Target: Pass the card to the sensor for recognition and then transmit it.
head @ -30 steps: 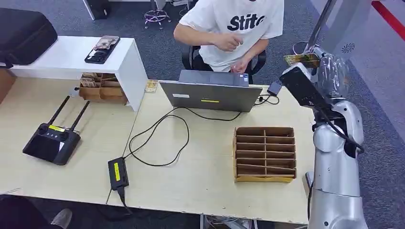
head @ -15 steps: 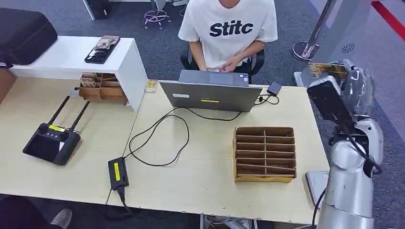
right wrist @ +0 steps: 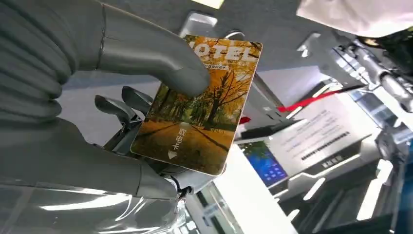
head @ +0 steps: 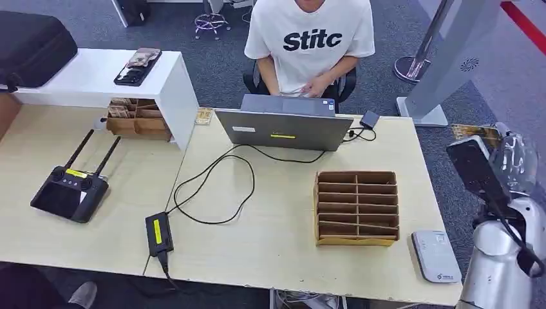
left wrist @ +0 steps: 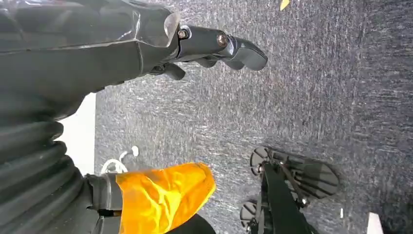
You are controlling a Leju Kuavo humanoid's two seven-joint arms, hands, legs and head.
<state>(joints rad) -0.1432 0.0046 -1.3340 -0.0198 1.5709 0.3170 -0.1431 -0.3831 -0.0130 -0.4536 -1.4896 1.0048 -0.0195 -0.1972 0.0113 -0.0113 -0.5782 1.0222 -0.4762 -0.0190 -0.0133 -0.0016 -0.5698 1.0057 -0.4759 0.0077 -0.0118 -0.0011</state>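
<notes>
Silver and raised off the right end of the table [head: 77, 212], our right hand [head: 512, 158] grips the card [head: 475, 132], an autumn-tree print marked HOTEL, with the thick thumb [right wrist: 160, 58] pressed on its face and the darker fingers [right wrist: 117, 109] behind it. We hold the card out past the table's right edge, over the carpet, well apart from the white sensor pad [head: 436, 255] that lies on the table's near right corner. Our left hand [left wrist: 214, 46] hangs over the carpet with its fingers spread open and nothing in them. Just left of the sensor pad stands a cardboard divider box [head: 357, 207]. Farther back on the table sits a grey laptop [head: 283, 125], and behind it a person in a white shirt [head: 310, 38] is seated.
</notes>
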